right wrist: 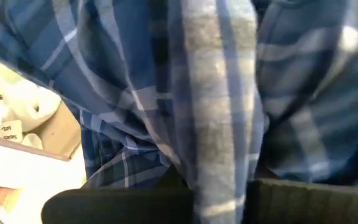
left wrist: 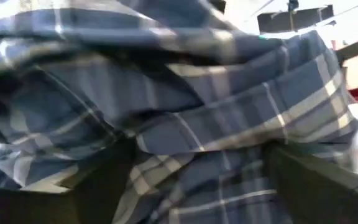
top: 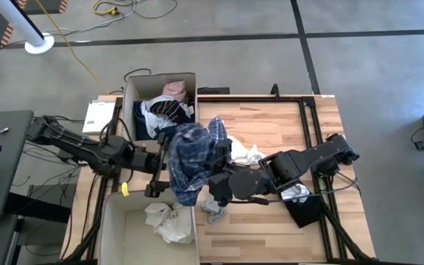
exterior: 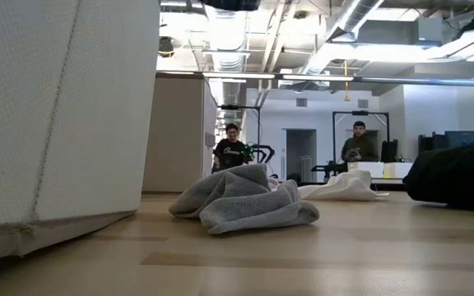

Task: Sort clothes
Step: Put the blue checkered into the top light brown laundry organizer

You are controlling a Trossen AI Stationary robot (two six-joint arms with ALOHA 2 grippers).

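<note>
Gripping the blue plaid garment (top: 191,160) between shut fingers, the right hand (top: 213,182) holds it above the desk (top: 271,125). The left hand (top: 158,168), just beside it, has fingers spread wide with the plaid cloth draped between them.

The high view looked straight down on the tabletop (top: 271,125). The low view sat at its surface, facing level into the room. Both wrist views pressed close against the blue plaid garment (top: 192,158), the cloth they shared with the overhead.
</note>
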